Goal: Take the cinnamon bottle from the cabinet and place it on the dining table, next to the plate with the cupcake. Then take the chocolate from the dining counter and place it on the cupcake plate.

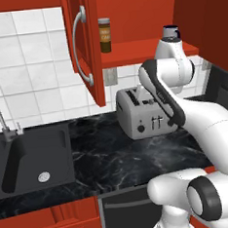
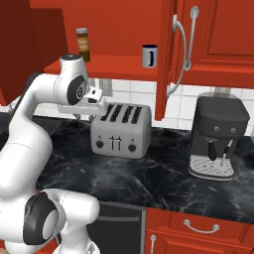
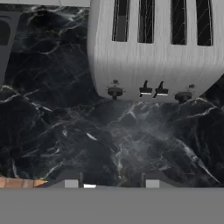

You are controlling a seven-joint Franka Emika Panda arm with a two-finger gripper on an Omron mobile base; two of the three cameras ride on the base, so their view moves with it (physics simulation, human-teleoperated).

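The cinnamon bottle point(image 1: 105, 35) point(image 2: 83, 44) stands upright on the shelf of the red cabinet point(image 1: 83, 45), whose arched door point(image 2: 168, 59) hangs open. My arm is folded below that shelf, with the hand well under the bottle. My gripper point(image 3: 111, 183) points down at the black marble worktop point(image 3: 65, 122) just in front of the toaster point(image 3: 153, 52). Its two fingertips stand apart with nothing between them. The dining table, the plate with the cupcake and the chocolate are out of view.
A dark mug point(image 2: 149, 55) shares the cabinet shelf, right of the bottle. A silver toaster point(image 1: 143, 116) point(image 2: 120, 130) sits under the shelf, a coffee machine point(image 2: 218, 141) to its right and a sink point(image 1: 32, 160) with a tap to its left.
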